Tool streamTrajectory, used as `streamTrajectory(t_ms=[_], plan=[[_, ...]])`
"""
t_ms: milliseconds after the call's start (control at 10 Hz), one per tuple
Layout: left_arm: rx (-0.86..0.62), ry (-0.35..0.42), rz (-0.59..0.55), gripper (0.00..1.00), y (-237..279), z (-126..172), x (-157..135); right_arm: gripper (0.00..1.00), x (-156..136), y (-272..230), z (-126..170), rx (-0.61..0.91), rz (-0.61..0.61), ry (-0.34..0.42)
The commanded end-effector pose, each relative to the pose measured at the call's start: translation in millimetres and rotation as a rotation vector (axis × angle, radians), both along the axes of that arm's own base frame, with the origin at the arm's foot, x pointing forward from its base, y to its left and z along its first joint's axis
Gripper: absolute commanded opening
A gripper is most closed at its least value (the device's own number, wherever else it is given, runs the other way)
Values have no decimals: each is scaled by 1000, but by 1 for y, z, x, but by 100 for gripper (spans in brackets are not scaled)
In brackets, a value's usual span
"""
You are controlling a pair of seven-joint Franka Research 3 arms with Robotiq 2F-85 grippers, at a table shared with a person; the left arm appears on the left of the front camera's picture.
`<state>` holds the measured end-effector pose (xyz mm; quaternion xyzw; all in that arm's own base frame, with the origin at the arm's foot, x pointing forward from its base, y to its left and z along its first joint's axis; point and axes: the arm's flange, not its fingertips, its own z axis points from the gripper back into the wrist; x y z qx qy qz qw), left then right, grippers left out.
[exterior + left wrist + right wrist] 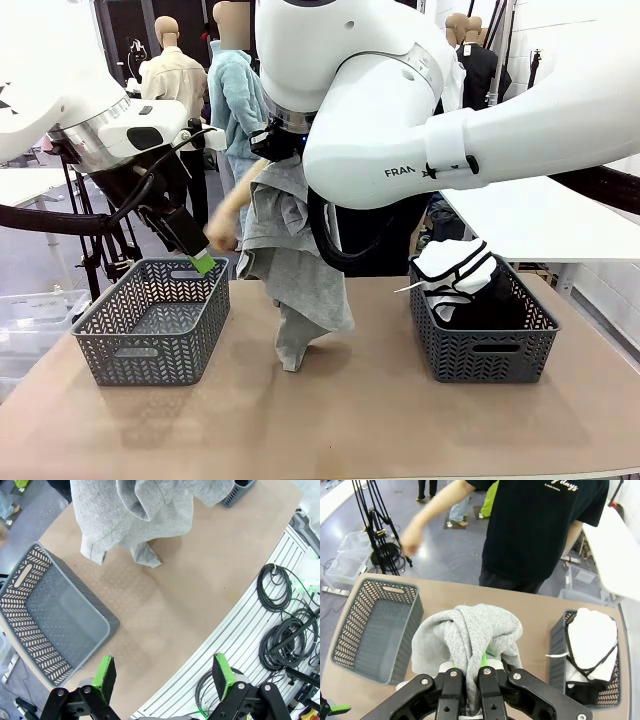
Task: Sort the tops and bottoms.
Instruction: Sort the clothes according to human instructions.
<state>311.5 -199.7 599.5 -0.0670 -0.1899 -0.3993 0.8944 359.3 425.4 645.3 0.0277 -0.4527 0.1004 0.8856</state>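
Front view showed the grey garment (295, 270) hanging above mid-table, its hem brushing the tabletop (350, 420), pinched in the right gripper (467, 680), whose jaws were clamped tight. The left gripper (165, 675) hung spread wide and empty. Lifting the cloth clear before swinging would likely avoid snagging. Open table separated the left basket (150, 325) from the right basket (485, 350).

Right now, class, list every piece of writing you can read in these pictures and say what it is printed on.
"FRAN", cut off, on the right arm.
"days", after a word cut off by the frame edge, on the person's black T-shirt; the smaller line below it is too small to read.
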Motion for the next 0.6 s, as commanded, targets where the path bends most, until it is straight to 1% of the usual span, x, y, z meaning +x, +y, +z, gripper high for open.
streamTrajectory(t_ms=[0,500], plan=[[-2,-4,1,100,1,0,0,0,1,-1,3,2,14,5],[-2,-4,1,100,1,0,0,0,1,-1,3,2,14,5]])
